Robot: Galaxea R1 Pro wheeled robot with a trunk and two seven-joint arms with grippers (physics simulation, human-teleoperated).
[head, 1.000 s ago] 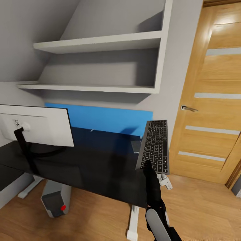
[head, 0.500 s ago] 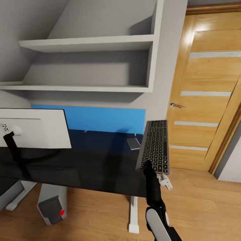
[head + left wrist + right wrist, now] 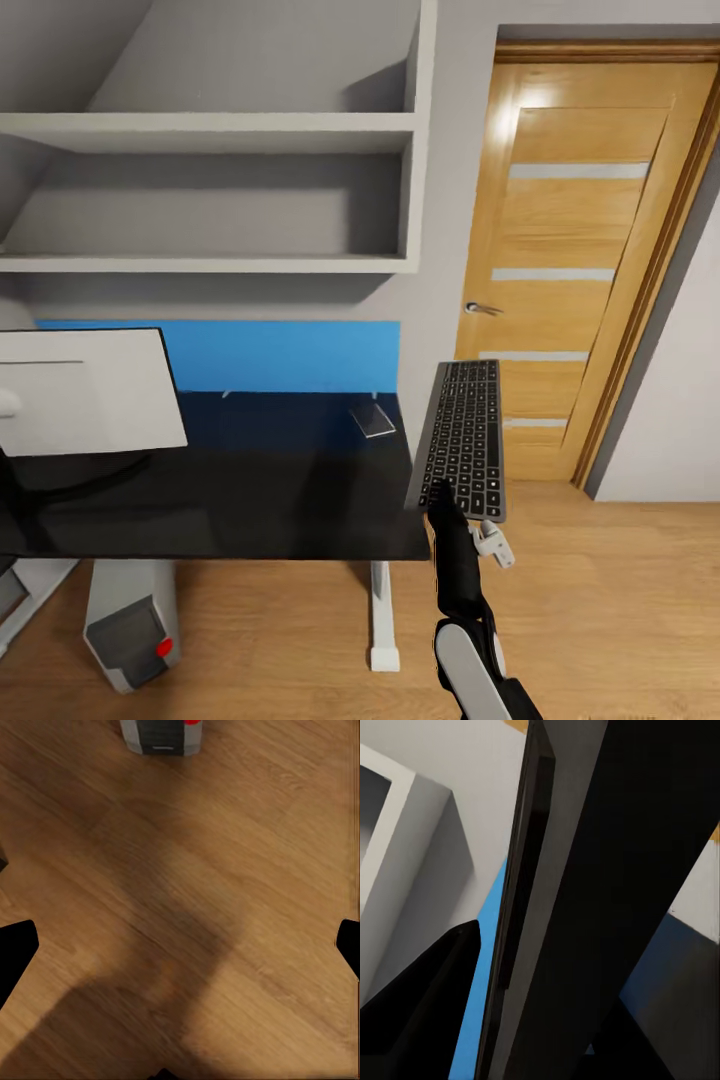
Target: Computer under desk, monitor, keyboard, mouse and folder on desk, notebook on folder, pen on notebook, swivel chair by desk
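Off the desk's right edge, the right gripper clamps the keyboard by its near end, tilted up in the air. The monitor stands at the desk's left end, the computer beneath. The left gripper's fingers are spread over bare floor.

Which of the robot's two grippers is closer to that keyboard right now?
Right. The right gripper grips the keyboard by its near edge, while the left gripper hangs open over the floor near the computer.
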